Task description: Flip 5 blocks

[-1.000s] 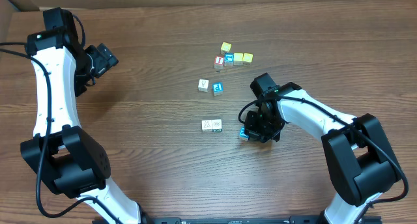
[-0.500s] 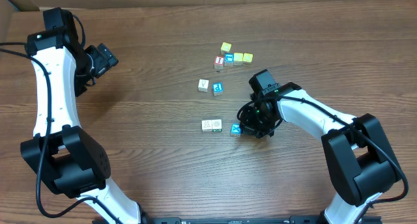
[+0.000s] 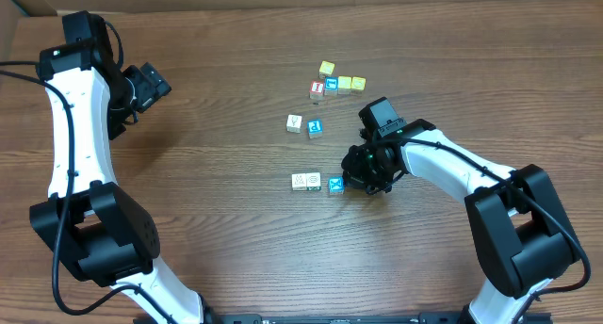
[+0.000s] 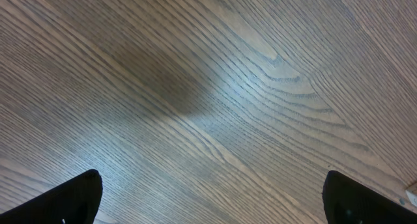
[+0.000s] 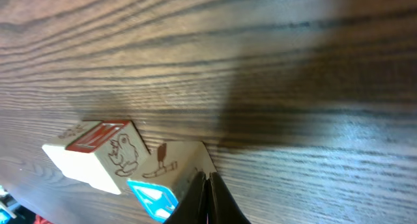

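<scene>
A blue-topped block [image 3: 336, 185] lies at mid-table, right beside a white block [image 3: 306, 181]. My right gripper [image 3: 348, 180] is shut with nothing between its fingers, tips down against the blue block's right side. In the right wrist view the shut tips [image 5: 207, 180] touch the edge of that block [image 5: 171, 167], whose blue face tilts toward the camera; the neighbouring block [image 5: 98, 154] sits to its left. A white block [image 3: 295, 123] and a blue block [image 3: 316, 128] sit farther back. My left gripper [image 3: 151, 87] hangs open at the far left over bare wood [image 4: 215, 204].
A cluster stands at the back: a yellow cube [image 3: 326, 68], a red-topped cube [image 3: 317, 89], a blue cube [image 3: 331, 84] and two yellow cubes [image 3: 351, 83]. The wooden table [image 3: 207, 220] spreads to all sides.
My right gripper has slid left and slightly back, pushing the blue-topped block closer to the white block. The left arm has not moved.
</scene>
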Controlling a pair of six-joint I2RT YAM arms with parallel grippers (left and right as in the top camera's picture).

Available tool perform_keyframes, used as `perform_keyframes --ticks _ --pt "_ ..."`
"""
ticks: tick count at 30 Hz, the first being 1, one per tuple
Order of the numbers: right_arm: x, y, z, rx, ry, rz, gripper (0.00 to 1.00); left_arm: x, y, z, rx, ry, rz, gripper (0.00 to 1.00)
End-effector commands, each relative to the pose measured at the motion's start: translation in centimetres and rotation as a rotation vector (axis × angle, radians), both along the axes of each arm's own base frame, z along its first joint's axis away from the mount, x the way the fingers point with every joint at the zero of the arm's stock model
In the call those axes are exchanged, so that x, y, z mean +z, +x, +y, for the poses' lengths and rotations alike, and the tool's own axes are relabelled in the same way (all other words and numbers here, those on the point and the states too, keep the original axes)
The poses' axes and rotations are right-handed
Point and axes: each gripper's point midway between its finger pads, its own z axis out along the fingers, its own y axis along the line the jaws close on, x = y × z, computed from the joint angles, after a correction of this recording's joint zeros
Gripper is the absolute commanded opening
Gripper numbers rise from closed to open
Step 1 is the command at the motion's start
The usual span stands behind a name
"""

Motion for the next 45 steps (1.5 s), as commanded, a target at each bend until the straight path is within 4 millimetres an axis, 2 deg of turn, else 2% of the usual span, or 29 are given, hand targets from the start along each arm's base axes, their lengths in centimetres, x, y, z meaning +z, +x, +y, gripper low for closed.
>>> perform_keyframes --ticks 1,6,12,16,23,28,33,39,45 --pt "2.1 0.4 0.6 0.009 0.029 -0.035 0.04 1.0 0.2 0.2 -0.002 0.012 -0.025 1.0" --pt "3.5 -0.5 0.0 0.06 -0.002 -0.029 0.04 1.0 0.2 0.2 -0.002 0.012 -0.025 0.99" --pt "2.1 -3.6 -1.5 0.144 -0.198 0.008 0.04 1.0 0.2 0.2 -0.002 0.012 -0.025 1.0" --pt "1.8 -4.7 -0.5 0.212 -0.261 -0.034 0.04 1.0 0.2 0.2 -0.002 0.012 -0.025 1.0" --pt "1.5 -3.9 -0.8 0.123 -0.408 -0.12 0.04 1.0 0.2 0.2 -0.002 0.013 -0.025 1.0" --pt "1.4 -3.9 -0.8 0.119 -0.406 -0.124 0.04 1.0 0.2 0.2 -0.003 0.012 -0.025 1.0" --pt "0.4 -4.4 -0.9 0.1 -0.398 -0.11 0.04 1.0 0.2 0.2 -0.002 0.012 -0.025 1.0" --pt "0.4 -5.1 0.7 0.09 -0.301 -0.059 0.04 1.0 0.2 0.2 -0.002 0.012 -0.025 1.0" --pt "-0.2 -5.0 0.9 0.027 -0.286 -0.055 0.04 1.0 0.2 0.2 -0.002 0.012 -0.025 1.0"
